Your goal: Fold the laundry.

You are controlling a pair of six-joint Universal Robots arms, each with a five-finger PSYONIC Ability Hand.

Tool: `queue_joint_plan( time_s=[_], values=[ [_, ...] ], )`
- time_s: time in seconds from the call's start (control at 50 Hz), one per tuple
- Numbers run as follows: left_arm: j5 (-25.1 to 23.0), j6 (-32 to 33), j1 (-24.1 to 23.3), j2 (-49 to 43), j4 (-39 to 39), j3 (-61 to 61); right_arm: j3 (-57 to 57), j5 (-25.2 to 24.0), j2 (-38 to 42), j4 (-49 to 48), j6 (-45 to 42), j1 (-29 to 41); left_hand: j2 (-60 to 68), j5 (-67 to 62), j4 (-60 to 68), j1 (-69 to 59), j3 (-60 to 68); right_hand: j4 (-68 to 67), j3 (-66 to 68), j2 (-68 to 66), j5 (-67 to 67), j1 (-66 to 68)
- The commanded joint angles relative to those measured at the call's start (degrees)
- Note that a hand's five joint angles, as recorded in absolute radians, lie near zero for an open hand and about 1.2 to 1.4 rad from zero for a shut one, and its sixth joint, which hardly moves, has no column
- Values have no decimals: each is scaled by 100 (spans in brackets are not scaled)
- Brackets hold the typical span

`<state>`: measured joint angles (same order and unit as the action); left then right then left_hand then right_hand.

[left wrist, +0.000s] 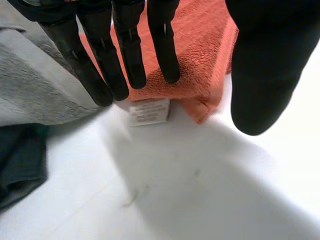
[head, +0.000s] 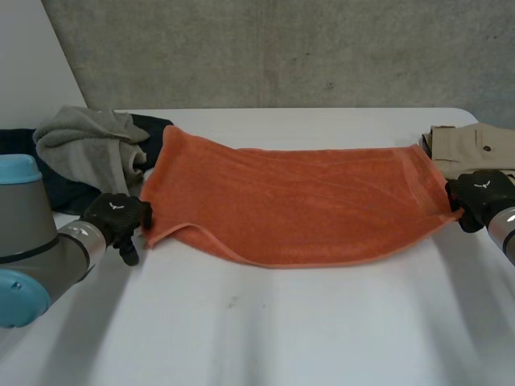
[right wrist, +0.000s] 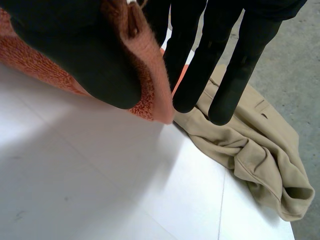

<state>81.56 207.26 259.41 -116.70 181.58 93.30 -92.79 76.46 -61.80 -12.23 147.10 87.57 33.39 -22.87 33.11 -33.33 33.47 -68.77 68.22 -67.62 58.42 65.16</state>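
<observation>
An orange towel (head: 298, 201) lies folded in half across the white table (head: 265, 330). My left hand (head: 119, 215) rests at its left near corner with straight fingers (left wrist: 130, 45) and the thumb held apart. That corner (left wrist: 200, 55), with a white label (left wrist: 148, 111), lies on the table at the fingertips, not gripped. My right hand (head: 481, 193) is at the towel's right end. There the thumb (right wrist: 75, 50) pinches the towel's edge (right wrist: 145, 75) against the fingers, lifting it slightly off the table.
A grey garment (head: 88, 145) lies heaped on a dark one (head: 48, 193) at the back left, close beside my left hand (left wrist: 30, 85). Beige trousers (head: 471, 149) lie crumpled at the back right, just past my right fingertips (right wrist: 250, 145).
</observation>
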Motion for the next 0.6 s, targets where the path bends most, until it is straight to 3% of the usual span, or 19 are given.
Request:
queue_joint_plan(
  time_s=[0.02,0.2,0.46,0.5,0.6],
  values=[
    [-87,-107,-57,-441,-105,-557,-90,1,-25,-8,-67,67,155,-207,183,-161,147,-1123,1178,-1238,1158,1484],
    [115,-318,-390,-749,-140,-1067,-187,-25,-34,-52,-155,50,272,-324,301,-279,265,-1123,1178,-1238,1158,1484],
    [958,-283,-918,-1531,-465,-2201,-231,-34,-25,-78,-225,41,659,-711,687,-665,651,-1123,1178,-1238,1158,1484],
    [1011,-309,-944,-1601,-562,-2315,-231,-34,-26,-78,-225,32,1128,-1179,1156,-1134,1120,-1123,1178,-1238,1158,1484],
    [1099,-318,-980,-1558,-642,-2413,-213,-34,-34,-78,-225,-12,4651,-4703,4680,-4658,4643,-1123,1178,-1238,1158,1484]
  ],
)
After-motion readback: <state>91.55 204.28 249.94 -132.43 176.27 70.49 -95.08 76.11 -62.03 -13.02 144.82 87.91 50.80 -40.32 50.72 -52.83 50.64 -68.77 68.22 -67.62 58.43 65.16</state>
